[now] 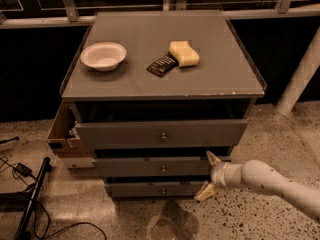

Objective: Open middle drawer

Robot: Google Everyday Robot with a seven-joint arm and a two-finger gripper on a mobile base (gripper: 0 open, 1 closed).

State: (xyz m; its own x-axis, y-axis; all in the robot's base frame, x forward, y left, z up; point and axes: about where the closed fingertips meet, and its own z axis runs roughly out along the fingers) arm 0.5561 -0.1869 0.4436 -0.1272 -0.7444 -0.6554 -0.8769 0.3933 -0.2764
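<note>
The middle drawer (150, 167) is a wide grey drawer with a small round knob (163, 169) at its centre, second of three in the grey cabinet. It stands out a little beyond the bottom drawer (155, 189). The top drawer (160, 133) is pulled out furthest. My gripper (209, 175) is at the end of a white arm coming in from the lower right. It is open, with one finger (213, 158) up by the middle drawer's right end and the other finger (205, 192) down by the bottom drawer. It is to the right of the knob and holds nothing.
On the cabinet top (160, 79) are a white bowl (103, 55), a yellow sponge (184, 53) and a dark packet (161, 65). A cardboard box (64, 129) sits at the cabinet's left side. Cables and a dark pole (31, 199) lie on the floor at left. A white post (300, 76) stands at right.
</note>
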